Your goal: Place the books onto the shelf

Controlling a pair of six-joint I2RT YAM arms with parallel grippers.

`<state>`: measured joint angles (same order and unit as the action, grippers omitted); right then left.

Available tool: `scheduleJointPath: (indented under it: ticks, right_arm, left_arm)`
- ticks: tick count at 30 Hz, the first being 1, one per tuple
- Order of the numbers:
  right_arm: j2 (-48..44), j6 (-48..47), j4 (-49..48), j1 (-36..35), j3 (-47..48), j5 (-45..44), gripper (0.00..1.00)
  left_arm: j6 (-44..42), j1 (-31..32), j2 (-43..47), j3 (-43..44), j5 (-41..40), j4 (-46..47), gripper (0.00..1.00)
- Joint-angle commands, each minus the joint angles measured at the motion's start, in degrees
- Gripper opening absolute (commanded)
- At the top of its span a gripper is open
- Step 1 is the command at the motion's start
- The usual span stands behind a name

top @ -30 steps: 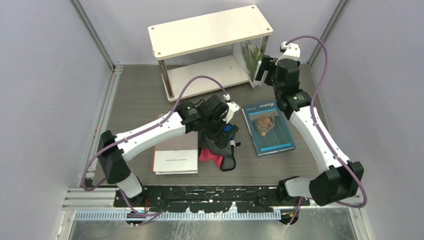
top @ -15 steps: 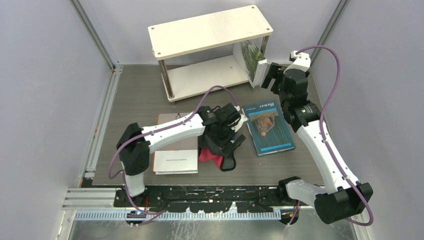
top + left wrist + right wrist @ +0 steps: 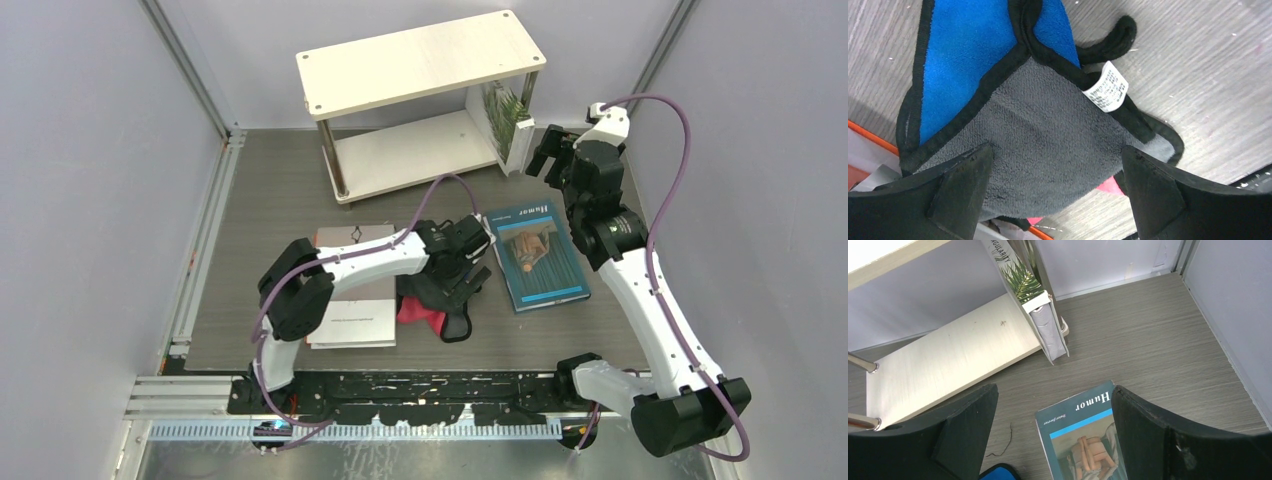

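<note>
1. A grey wood-grain table [image 3: 270, 200] carries a cream two-tier shelf with silver posts [image 3: 420, 60]. A thick white plant-cover book [image 3: 503, 120] stands upright at the right end of its lower board.
2. A teal "Humor" book [image 3: 537, 255] lies flat on the table.
3. The right gripper [image 3: 1053, 390] hangs wide open and empty between these two books.
4. The left gripper [image 3: 1055, 165] gapes wide over a blue-grey-pink cloth bundle [image 3: 1038, 125], gripping nothing.

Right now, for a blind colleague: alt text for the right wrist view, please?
The open right gripper hangs above the teal Humor book lying flat on the table. Beyond it, a white plant-cover book stands on edge at the end of the lower board of the shelf.
</note>
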<state>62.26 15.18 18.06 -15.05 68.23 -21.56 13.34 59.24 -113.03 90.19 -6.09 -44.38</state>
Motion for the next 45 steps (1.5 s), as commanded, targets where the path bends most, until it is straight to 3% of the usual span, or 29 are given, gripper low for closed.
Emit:
scheduleJointPath:
  ticks: [1,11,16,20,25,26,32,45]
  right_arm:
    - [-0.9,0.0,-2.6,-0.4,-0.1,-0.3,0.88]
    - [0.0,-0.1,-4.8,-0.4,-1.7,-0.5,0.88]
    - [0.4,-0.8,-4.9,-0.4,-1.8,-1.0,0.88]
    - [0.2,-1.2,-4.9,-0.4,-2.2,-1.7,0.88]
    - [-0.2,-1.1,-3.8,-0.4,-1.7,-2.7,0.88]
    - [-0.3,-1.0,-3.5,-0.4,-1.4,-2.7,0.88]
    - [-2.0,-0.3,-1.3,-0.4,-0.2,-4.1,0.88]
    - [-4.8,-2.1,3.0,-0.4,3.8,-7.6,0.88]
  left_arm:
    - [0.7,0.1,-1.8,-0.7,-1.4,2.8,1.0]
    - [3.3,0.1,-6.1,-4.6,1.0,5.2,0.99]
    - [5.5,0.1,-8.9,-6.5,2.4,6.2,0.89]
    - [6.6,0.1,-10.6,-7.9,4.3,7.3,0.63]
    - [6.7,0.0,-12.9,-6.1,4.2,6.3,0.05]
    - [6.6,0.1,-13.2,-5.3,4.0,5.8,0.0]
    - [6.1,0.0,-11.2,1.1,1.5,3.3,0.0]
    - [5.1,0.0,1.5,23.7,-9.5,-5.1,0.0]
